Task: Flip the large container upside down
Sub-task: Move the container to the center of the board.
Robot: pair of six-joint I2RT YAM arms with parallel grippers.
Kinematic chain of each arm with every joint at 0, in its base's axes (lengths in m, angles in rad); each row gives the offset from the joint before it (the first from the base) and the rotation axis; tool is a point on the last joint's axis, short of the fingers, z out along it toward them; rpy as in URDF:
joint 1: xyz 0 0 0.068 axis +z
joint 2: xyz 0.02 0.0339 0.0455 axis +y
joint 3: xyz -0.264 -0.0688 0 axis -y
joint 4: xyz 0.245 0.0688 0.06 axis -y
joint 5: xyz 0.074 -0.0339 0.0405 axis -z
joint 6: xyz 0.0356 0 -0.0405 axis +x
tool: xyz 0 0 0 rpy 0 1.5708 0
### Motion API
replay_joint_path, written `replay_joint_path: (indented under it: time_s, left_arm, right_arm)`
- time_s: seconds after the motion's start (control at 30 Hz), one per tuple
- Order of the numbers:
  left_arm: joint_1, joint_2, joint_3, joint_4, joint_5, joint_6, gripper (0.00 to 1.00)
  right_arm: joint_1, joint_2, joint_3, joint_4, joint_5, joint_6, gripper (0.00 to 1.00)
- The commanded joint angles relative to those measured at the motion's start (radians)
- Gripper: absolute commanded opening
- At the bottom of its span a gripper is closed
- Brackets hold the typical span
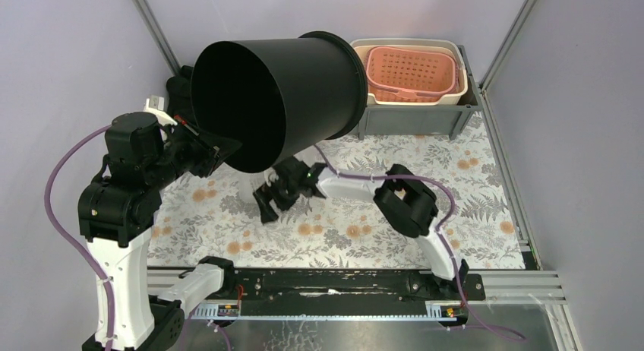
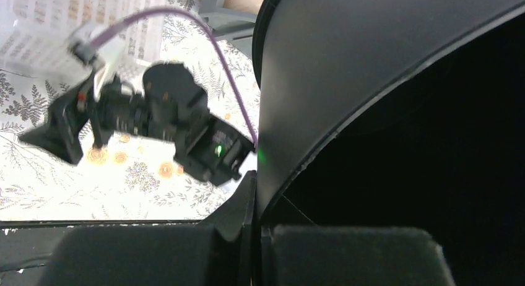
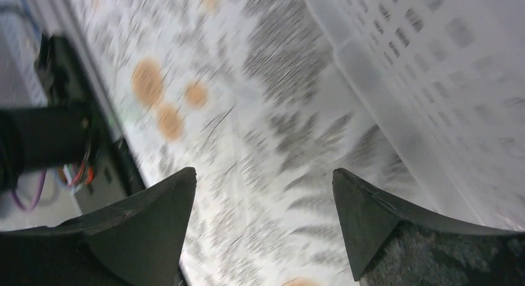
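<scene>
Left end effector [image 2: 257,233] pinches one large container [image 1: 304,85], apparently at its rim.

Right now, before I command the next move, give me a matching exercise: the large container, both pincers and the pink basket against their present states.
Column 1
1. large container
2. left pincer
3. right pincer
4. pink basket

Column 2
A. open, holding nothing
B. nested in the cream tub at the back
C. raised, tipped onto its side
D. shut on the container's rim

Pairs: 1-C; 2-D; 3-A; 4-B
</scene>
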Motion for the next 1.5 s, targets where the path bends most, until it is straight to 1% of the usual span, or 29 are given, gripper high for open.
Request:
replay_joint_path:
  time_s: [0.0,0.13,0.3,0.37,0.5,0.6,0.67,0.73,0.83,0.97,1.07,1.3,1.33,1.47]
  left_arm:
    - [-0.002,-0.027,0.005,0.217,0.054,-0.024,0.0]
    - [-0.001,-0.032,-0.01,0.224,0.058,-0.023,0.0]
    - [-0.002,-0.036,-0.02,0.227,0.061,-0.018,0.0]
    - [-0.002,-0.041,-0.028,0.23,0.059,-0.019,0.0]
    - [-0.002,-0.05,-0.04,0.233,0.062,-0.023,0.0]
    - [-0.002,-0.054,-0.045,0.234,0.06,-0.024,0.0]
    - [-0.002,-0.056,-0.047,0.234,0.06,-0.025,0.0]
    - [-0.002,-0.062,-0.045,0.234,0.061,-0.025,0.0]
    - [-0.002,-0.069,-0.047,0.234,0.057,-0.025,0.0]
    - [-0.002,-0.071,-0.052,0.235,0.065,-0.028,0.0]
    - [-0.002,-0.07,-0.047,0.238,0.067,-0.03,0.0]
    - [-0.002,-0.061,-0.048,0.24,0.07,-0.03,0.0]
    - [-0.002,-0.057,-0.048,0.24,0.074,-0.03,0.0]
    - [-0.002,-0.038,-0.046,0.24,0.081,-0.024,0.0]
  right_arm:
    - [-0.082,0.113,0.195,-0.085,-0.011,-0.057,0.88]
    - [-0.155,0.234,0.385,-0.131,0.015,-0.06,0.88]
    - [-0.215,0.373,0.589,-0.117,0.052,-0.023,0.92]
    - [-0.235,0.422,0.657,-0.081,0.042,0.017,0.93]
    - [-0.272,0.5,0.771,0.005,-0.033,0.136,0.97]
    - [-0.279,0.547,0.879,0.019,-0.096,0.187,0.99]
    - [-0.28,0.541,0.887,0.052,-0.159,0.213,0.99]
    - [-0.281,0.472,0.793,0.135,-0.235,0.236,0.98]
    - [-0.28,0.329,0.532,0.295,-0.305,0.259,0.99]
    - [-0.279,0.195,0.34,0.357,-0.407,0.254,1.0]
    - [-0.278,0.091,0.193,0.361,-0.45,0.237,1.0]
    - [-0.278,-0.207,-0.217,0.347,-0.454,0.17,0.99]
    - [-0.278,-0.26,-0.26,0.32,-0.447,0.154,0.99]
    - [-0.278,-0.385,-0.394,0.15,-0.34,0.08,0.99]
